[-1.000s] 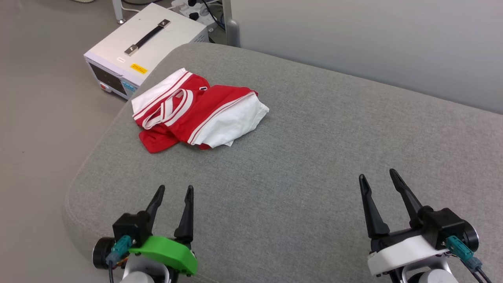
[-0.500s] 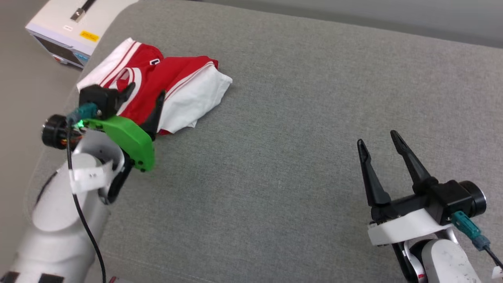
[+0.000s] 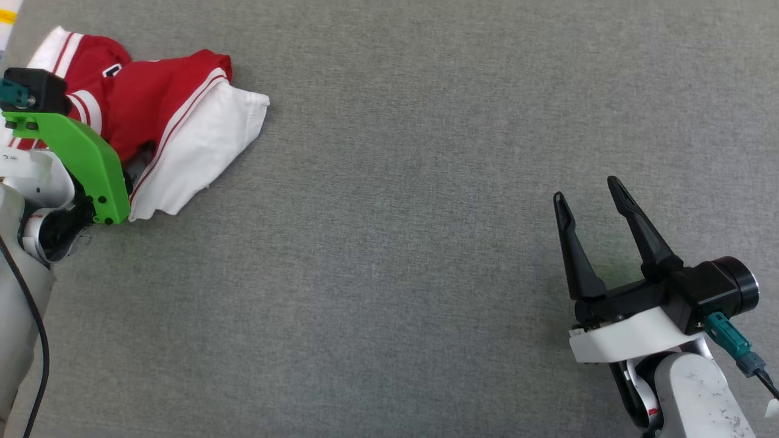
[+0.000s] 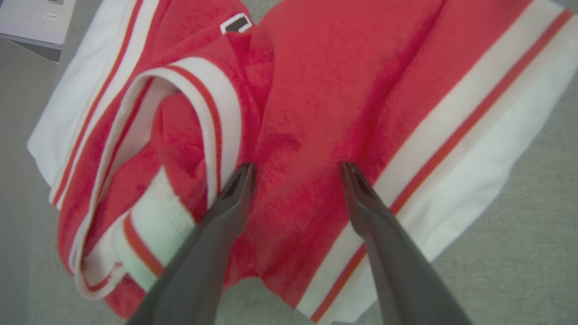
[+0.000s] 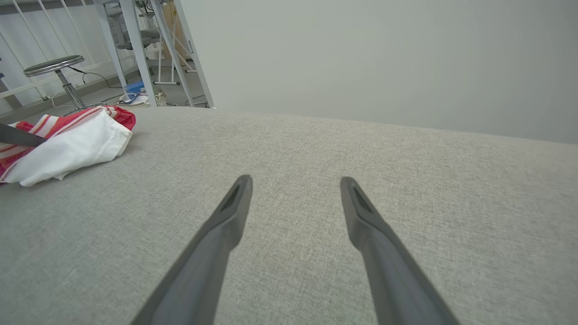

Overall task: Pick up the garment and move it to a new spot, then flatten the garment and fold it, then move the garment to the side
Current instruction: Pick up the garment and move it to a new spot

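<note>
The garment lies crumpled at the far left of the grey cushion, red with white sleeves and striped trim. In the left wrist view the garment spreads wide, and my left gripper stands open right over it, fingers astride a red fold beside the striped neck band. Whether the tips touch the cloth I cannot tell. In the head view its green mount covers the fingers. My right gripper is open and holds nothing, low at the right, far from the garment; it also hangs open over bare cushion.
A white box stands on the floor beyond the garment. The cushion's far edge meets a pale wall. A round stool and metal frame legs stand off the cushion's far left.
The head camera has tipped down and shifted. My left arm has reached from the near edge out over the garment, still open. The right gripper has moved a little and come lower.
</note>
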You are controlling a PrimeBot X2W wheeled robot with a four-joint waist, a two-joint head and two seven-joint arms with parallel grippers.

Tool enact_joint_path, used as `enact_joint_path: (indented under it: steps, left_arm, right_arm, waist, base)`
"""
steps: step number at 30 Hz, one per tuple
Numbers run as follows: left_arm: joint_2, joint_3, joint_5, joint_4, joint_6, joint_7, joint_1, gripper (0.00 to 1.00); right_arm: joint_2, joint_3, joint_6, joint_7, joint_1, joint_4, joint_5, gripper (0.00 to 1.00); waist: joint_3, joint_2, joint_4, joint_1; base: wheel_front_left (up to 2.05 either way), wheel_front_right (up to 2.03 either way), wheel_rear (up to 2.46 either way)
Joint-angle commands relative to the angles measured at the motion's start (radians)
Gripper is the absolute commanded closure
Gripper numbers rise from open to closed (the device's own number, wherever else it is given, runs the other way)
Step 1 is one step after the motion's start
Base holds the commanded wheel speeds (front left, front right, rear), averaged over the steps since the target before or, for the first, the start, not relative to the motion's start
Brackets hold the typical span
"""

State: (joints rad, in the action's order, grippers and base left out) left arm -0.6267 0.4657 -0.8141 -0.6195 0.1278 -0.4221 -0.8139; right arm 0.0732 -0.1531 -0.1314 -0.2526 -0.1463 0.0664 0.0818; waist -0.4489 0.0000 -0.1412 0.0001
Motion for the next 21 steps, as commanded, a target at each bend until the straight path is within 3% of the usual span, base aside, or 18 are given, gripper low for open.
enact_joint_path:
  steps: [1,8,9,11,14,15,21]
  left_arm:
    - [-0.012,0.007,-0.034,-0.013,0.003,-0.015,-0.021,0.0]
    - [-0.02,0.044,-0.124,-0.074,0.003,-0.117,-0.018,0.0]
    - [-0.016,0.052,-0.142,-0.073,0.003,-0.138,-0.012,0.2]
    - [-0.007,0.066,-0.199,-0.028,0.003,-0.14,0.007,1.0]
    - [-0.009,0.058,-0.215,-0.004,0.003,-0.08,0.015,1.0]
    - [-0.013,0.052,-0.218,0.022,0.003,0.005,0.026,1.0]
    - [-0.02,0.043,-0.199,0.067,0.003,0.176,0.055,1.0]
  right_arm:
    - [0.002,0.0,0.001,-0.009,-0.017,0.008,-0.009,0.0]
    - [0.007,0.005,0.001,-0.009,-0.019,0.016,-0.012,0.0]
    - [0.008,0.007,0.001,-0.009,-0.018,0.016,-0.012,0.0]
    - [0.009,0.016,0.001,-0.009,-0.014,0.012,-0.014,0.0]
    - [0.009,0.026,0.001,-0.009,-0.014,0.006,-0.014,0.0]
    - [0.007,0.035,0.001,-0.009,-0.01,-0.004,-0.011,0.0]
    - [0.0,0.071,0.001,-0.009,0.011,-0.029,-0.002,0.0]
  waist:
    - [-0.06,0.0,0.058,-0.0001]
    - [-0.079,0.0,0.074,-0.0001]
    - [-0.077,0.0,0.074,-0.0001]
    - [-0.063,0.0,0.069,-0.0001]
    - [-0.042,0.0,0.063,-0.0001]
    - [-0.005,0.0,0.057,-0.0001]
    - [0.094,0.0,0.045,-0.0001]
  base:
    - [0.0,0.0,0.0]
    - [0.0,0.0,0.0]
    - [0.0,0.0,0.0]
    - [0.0,0.0,0.0]
    - [0.0,0.0,0.0]
    - [0.0,0.0,0.0]
    - [0.0,0.0,0.0]
